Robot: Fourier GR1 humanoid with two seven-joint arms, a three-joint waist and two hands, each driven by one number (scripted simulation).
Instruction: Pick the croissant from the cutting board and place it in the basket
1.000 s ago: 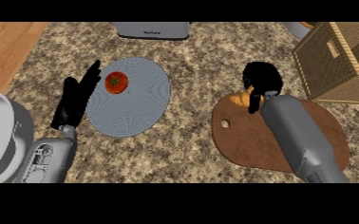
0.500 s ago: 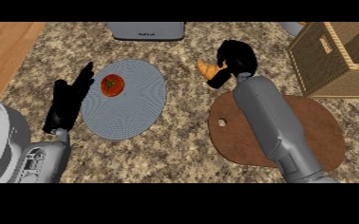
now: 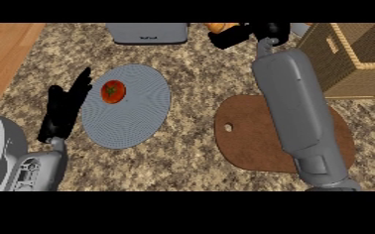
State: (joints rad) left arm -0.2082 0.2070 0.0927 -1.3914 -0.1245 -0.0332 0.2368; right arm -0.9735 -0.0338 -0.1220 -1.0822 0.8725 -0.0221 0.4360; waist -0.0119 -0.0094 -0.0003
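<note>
We see the right robot hand (image 3: 245,33) at the far edge of the head view, its black fingers curled round the croissant (image 3: 219,27), which shows as an orange-brown piece poking out to the left of the fingers. Robot hand and croissant are up in the air above the speckled desk (image 3: 198,74), off the cutting board (image 3: 249,139) and just to the left of the basket (image 3: 344,59); the croissant is not inside the basket. The grey right forearm runs down from the hand across the cutting board and hides the middle of it, so we can only make out the brown board's left part, with its small hole, and a strip at its right.

The woven basket stands at the right edge, beside the far end of the board; we cannot tell whether the two touch.

To the left of the robot hand, a grey appliance (image 3: 147,33) sits at the far edge of the desk. Further left lies a round grey plate (image 3: 135,119) carrying a red tomato (image 3: 112,91) on its far-left part.

The left robot hand (image 3: 64,111) rests open at the plate's left rim, fingers straight and pointing away from us, holding nothing.
</note>
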